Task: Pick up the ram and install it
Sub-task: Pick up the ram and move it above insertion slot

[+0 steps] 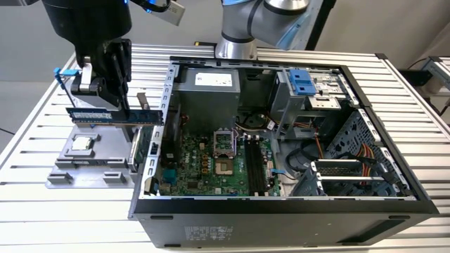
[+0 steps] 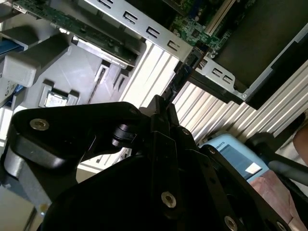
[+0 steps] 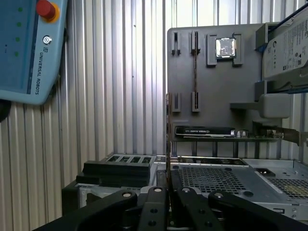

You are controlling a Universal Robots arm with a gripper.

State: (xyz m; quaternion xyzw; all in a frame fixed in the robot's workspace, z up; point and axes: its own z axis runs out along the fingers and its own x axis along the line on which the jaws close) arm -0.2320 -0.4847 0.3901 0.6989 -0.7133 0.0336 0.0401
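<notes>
The ram [image 1: 116,115], a long dark-blue stick with a white label, hangs level above the grey parts holder [image 1: 84,171], at the exterior view's left of the open computer case [image 1: 281,203]. My gripper [image 1: 116,105] is shut on it from above, near the stick's middle. In the first wrist view the ram [image 3: 168,139] shows edge-on as a thin line rising from between the black fingers [image 3: 155,199]. In the second wrist view the ram [image 2: 180,77] juts out past the fingers [image 2: 166,113] toward the case wall. The motherboard's long black slots [image 1: 254,167] lie inside the case.
The holder carries a square chip [image 1: 83,142], a green card [image 1: 143,150] standing on edge against the case, and a silver hard drive [image 3: 288,48]. A blue teach pendant [image 3: 29,48] lies on the ribbed metal table [image 1: 28,211]. The arm's base [image 1: 235,47] stands behind the case.
</notes>
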